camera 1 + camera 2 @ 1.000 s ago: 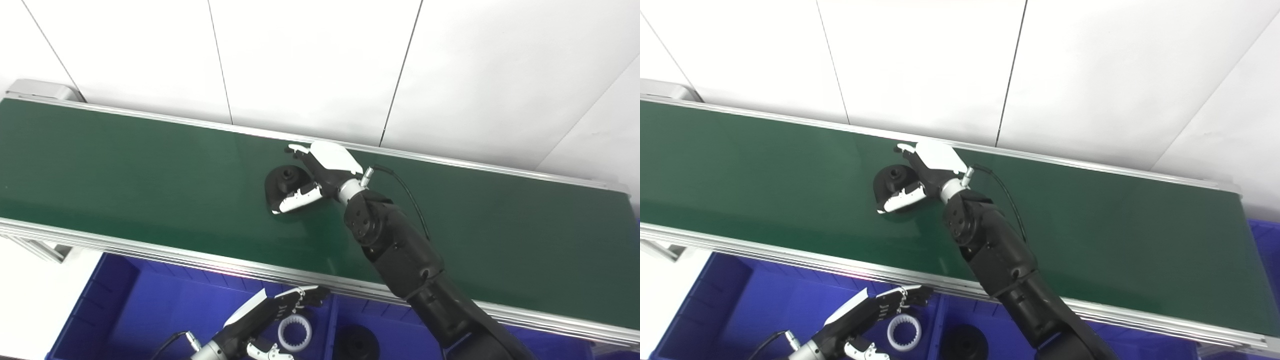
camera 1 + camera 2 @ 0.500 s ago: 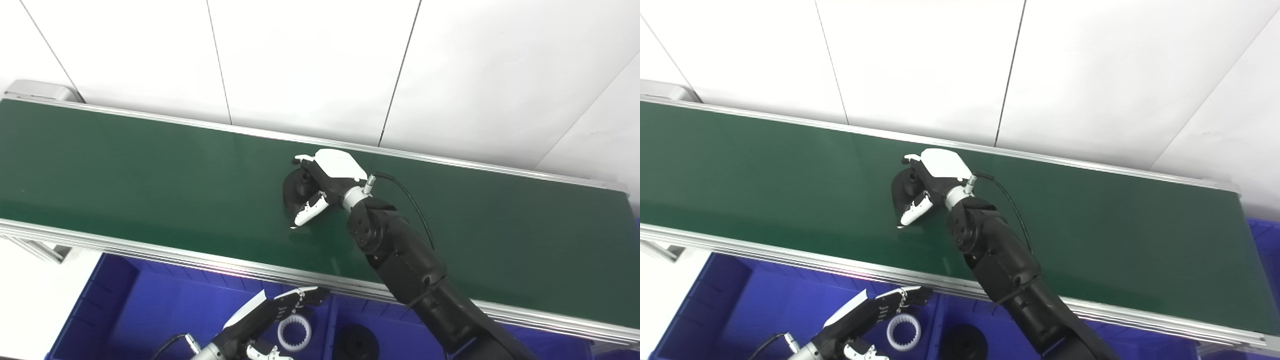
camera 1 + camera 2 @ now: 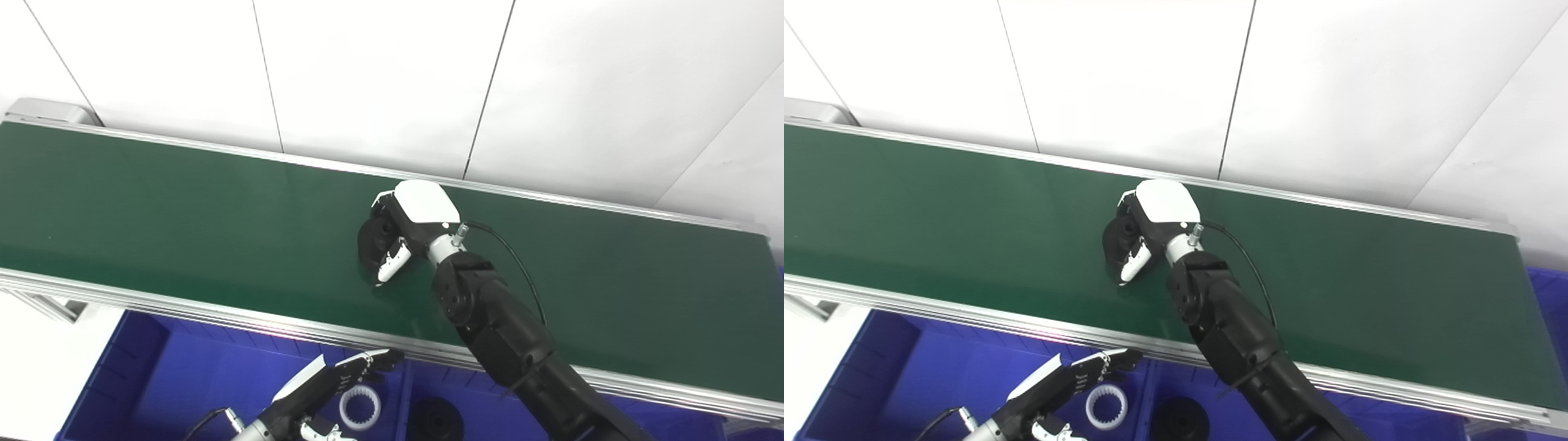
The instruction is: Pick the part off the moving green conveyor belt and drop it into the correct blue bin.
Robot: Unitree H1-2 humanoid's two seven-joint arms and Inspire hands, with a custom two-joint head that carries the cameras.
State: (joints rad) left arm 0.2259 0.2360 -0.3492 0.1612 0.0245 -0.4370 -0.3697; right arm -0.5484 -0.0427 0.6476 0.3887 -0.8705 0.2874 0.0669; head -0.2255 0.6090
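While gripped, black part (image 3: 371,240) tilted

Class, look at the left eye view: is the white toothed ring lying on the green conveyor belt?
No, the white toothed ring lies down in a blue bin below the green conveyor belt, beside the left hand.

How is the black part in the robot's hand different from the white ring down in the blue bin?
The black part is dark and solid-looking with a small hole; the white ring is pale with a wide-open, toothed middle. The black part is tilted up over the green conveyor belt, gripped by the right hand; the white ring lies flat in the blue bin, with no hand gripping it. Both look round.
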